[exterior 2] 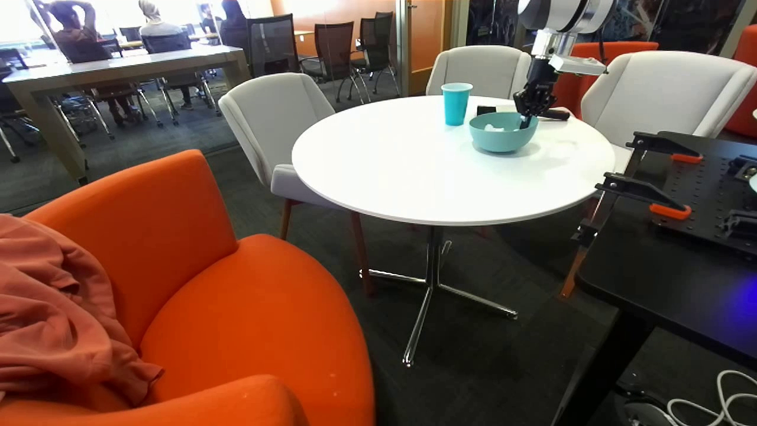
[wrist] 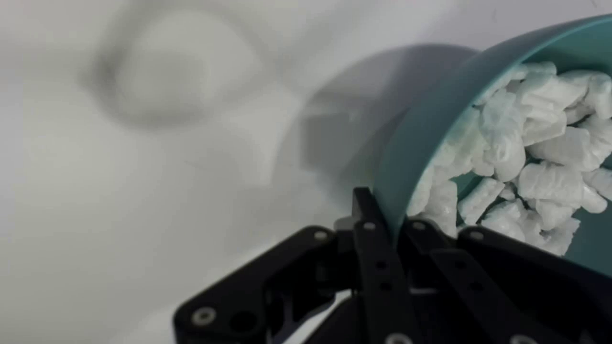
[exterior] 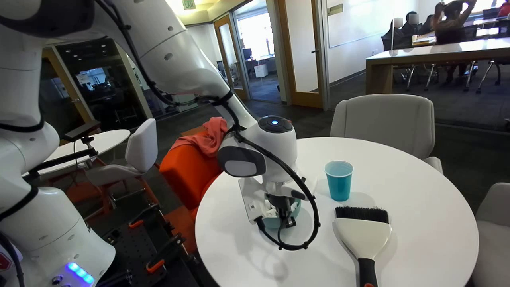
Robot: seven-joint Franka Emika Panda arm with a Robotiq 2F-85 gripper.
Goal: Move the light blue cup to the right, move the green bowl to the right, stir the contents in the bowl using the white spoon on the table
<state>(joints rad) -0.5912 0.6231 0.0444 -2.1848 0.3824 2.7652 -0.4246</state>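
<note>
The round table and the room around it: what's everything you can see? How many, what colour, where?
round table: one, white, in the middle
light blue cup: one, light blue, upright on the table
green bowl: one, green, near the cup
contents: many lumps, white, inside the bowl
brush: one, white with black bristles, on the table
pale chairs: at least three, whitish, around the table
orange chairs: at least two, orange, around the room
cloth: one, coral, over an orange chair
bench: one, black, beside the table
long table: one, white, farther back
people: at least three, mixed clothes, far back
robot arm: one, white, over the table
gripper: one, black, shut on the bowl's wall
</note>
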